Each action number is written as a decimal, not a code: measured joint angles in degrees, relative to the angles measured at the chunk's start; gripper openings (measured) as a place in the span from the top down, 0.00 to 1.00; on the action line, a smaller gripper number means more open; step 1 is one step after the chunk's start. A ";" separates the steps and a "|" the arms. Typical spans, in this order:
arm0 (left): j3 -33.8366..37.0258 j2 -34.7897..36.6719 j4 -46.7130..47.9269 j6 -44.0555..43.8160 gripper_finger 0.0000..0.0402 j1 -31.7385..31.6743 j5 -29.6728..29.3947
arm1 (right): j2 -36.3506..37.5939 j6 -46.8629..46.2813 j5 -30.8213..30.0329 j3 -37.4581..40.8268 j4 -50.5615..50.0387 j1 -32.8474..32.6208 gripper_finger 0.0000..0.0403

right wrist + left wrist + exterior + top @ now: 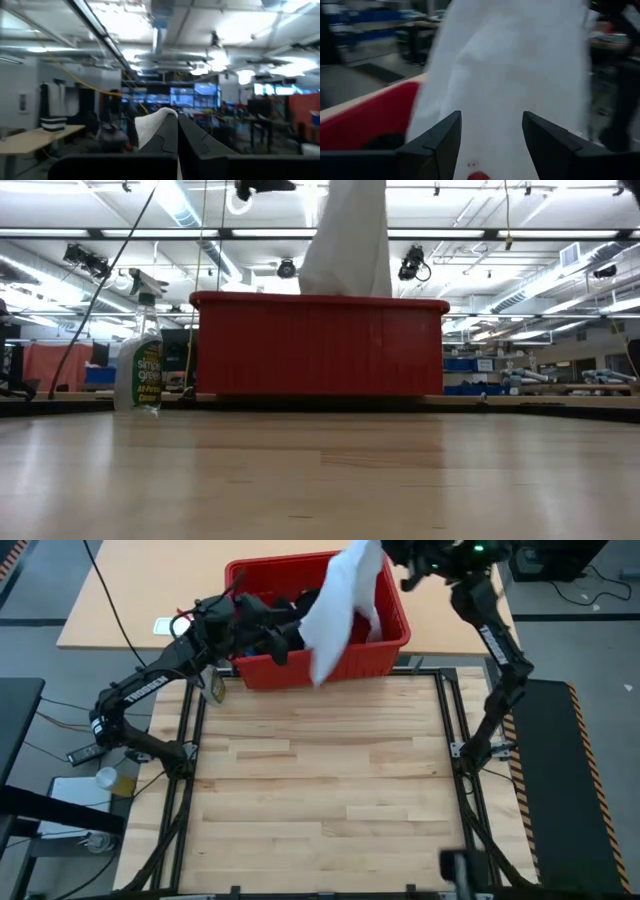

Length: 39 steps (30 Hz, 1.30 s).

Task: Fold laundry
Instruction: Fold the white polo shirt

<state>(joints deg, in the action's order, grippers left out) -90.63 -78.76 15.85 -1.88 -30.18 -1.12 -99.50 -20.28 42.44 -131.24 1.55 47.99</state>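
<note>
The right gripper [177,122] was raised high over the far edge of the table, its fingers clamped shut on a corner of the white garment [345,605]. From that pinch the cloth was hung down in a long, soft drape, its lower end trailing over the red basket [385,650]. The left gripper [491,142] was held above the basket with its fingers parted, empty, the hanging white cloth just ahead of them. A dark garment [285,620] was seen heaped in the basket below it; a small blue piece could be made out.

The task was judged to be at its very start: one garment was only being lifted out, nothing had been laid flat or folded, and the pale wooden table [320,790] carried no cloth.

The white fabric appeared thin, matte and limp, falling in loose vertical folds. The basket was rigid plastic, rectangular, with ribbed walls.
</note>
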 joint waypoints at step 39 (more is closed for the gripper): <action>-2.43 -13.27 0.59 30.12 0.97 9.95 -27.48 | 17.13 8.75 2.63 -0.17 -37.71 -20.35 0.78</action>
<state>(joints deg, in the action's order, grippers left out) -93.05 -92.03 16.44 28.24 -20.23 -28.61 -82.37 -11.53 45.06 -131.41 -36.16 27.64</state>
